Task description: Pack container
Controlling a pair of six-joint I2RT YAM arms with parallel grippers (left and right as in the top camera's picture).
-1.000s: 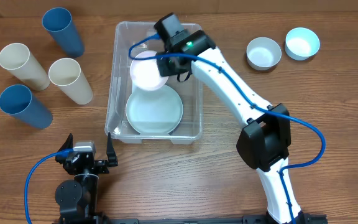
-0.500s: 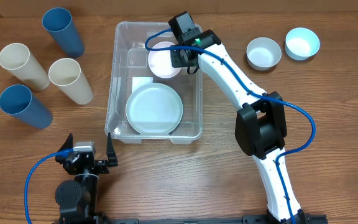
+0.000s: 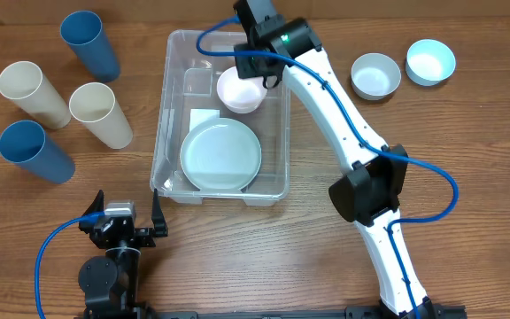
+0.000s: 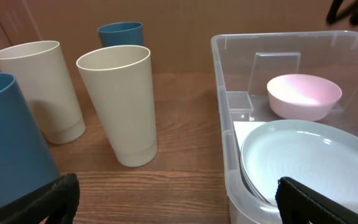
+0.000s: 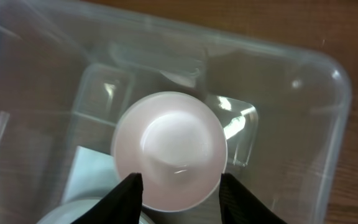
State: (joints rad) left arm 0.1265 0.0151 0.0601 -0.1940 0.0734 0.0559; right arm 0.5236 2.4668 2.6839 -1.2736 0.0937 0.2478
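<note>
Right jaws have let go and stand parted over the pink bowl [image 5: 166, 146], which a second ago was carried above the pale plate [image 3: 220, 156] and now rests at the far end of the container [image 3: 160, 133], mid-way along the surface [image 3: 264, 257]. Bare container floor lies left of the bowl. Left jaws gape empty.

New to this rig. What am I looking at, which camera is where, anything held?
Two robot arms, each ending in a two-finger gripper. The overhead picture looks straight down on the table; the other two come from cameras on each wrist, so the dark shapes at their lower edges are that arm's own fingers. The clear container holds a plate and a pink bowl. Left of it stand blue cups and cream cups, two of each; right of it, a grey bowl and a light blue bowl. The right gripper hangs open over the pink bowl, which sits on the container's floor. The left gripper is open and empty.
</note>
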